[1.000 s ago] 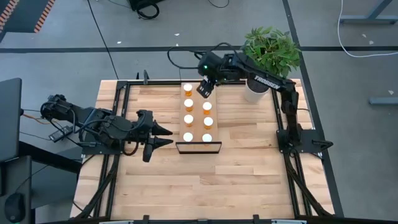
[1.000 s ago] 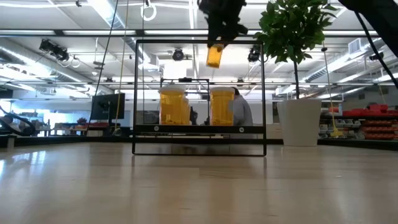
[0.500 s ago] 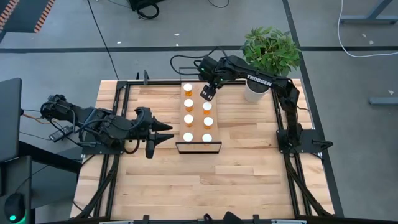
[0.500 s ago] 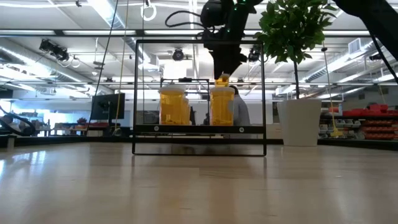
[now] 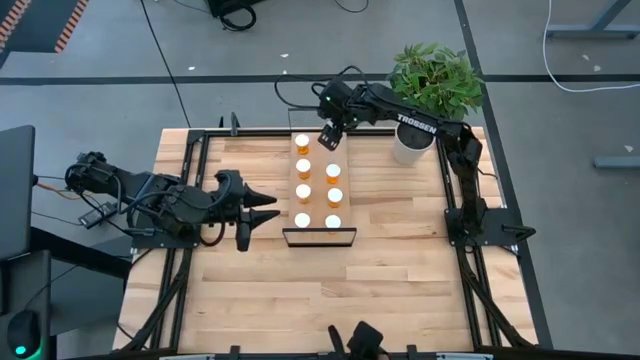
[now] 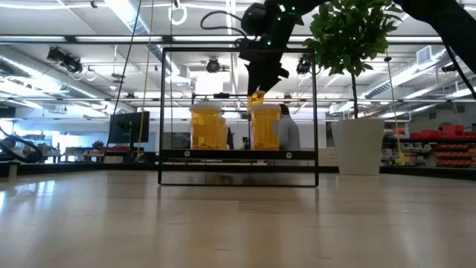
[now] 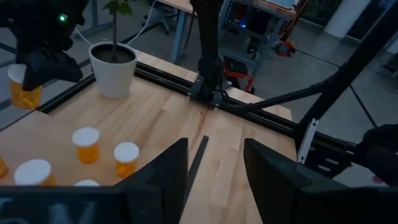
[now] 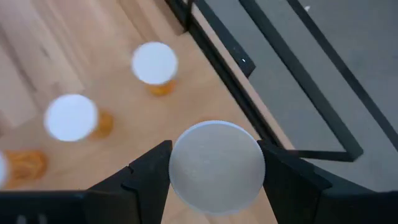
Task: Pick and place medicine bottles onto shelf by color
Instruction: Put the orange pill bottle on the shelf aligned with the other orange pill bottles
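- the tabletop (image 5: 390, 270) is the big slatted wood surface that carries everything else.
- the shelf (image 5: 319, 185) lies on it as a long pale board – the landmark for all that follows.
- the plant pot (image 5: 408, 148), white with a leafy green plant, stands off the shelf's right side, near its far end.
- the left gripper (image 5: 268, 216) waits off the shelf's left side, level with its near end; its fingers stand apart and carry nothing.
- the right gripper (image 5: 330, 137) hangs over the shelf's far end, right column, its fingers clamped on an orange bottle (image 6: 256, 97) (the white cap fills the space between the fingers in the right wrist view); in the low view the bottle hangs tilted, just above the standing ones.
- seven medicine bottles (image 5: 303, 166) stand on the shelf in two columns – four on the left, three on the right, white caps up, bodies orange.
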Available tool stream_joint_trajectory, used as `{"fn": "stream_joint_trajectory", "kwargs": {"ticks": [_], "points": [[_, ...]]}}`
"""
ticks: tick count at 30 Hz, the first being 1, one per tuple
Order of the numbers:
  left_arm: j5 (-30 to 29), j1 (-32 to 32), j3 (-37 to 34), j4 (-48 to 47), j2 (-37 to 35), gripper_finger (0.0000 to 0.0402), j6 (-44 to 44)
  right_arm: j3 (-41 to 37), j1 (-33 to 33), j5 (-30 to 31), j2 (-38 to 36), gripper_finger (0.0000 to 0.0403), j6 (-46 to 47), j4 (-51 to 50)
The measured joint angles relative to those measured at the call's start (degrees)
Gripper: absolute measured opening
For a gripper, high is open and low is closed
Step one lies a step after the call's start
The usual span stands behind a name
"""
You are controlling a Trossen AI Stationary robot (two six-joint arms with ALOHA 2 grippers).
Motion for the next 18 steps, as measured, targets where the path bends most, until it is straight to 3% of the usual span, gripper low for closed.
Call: {"fn": "stream_joint_trajectory", "kwargs": {"ticks": [10, 18], "points": [[-0.60, 0.00, 0.00, 0.02, 0.00, 0.0162, 0.00, -7.36, -1.99, -0.92, 0.08, 0.0232, -1.56, 4.24], [-0.58, 1.00, 0.00, 0.08, 0.00, 0.0162, -0.09, -8.34, -1.84, -1.75, 0.15, 0.0232, -1.65, 5.54]]}}
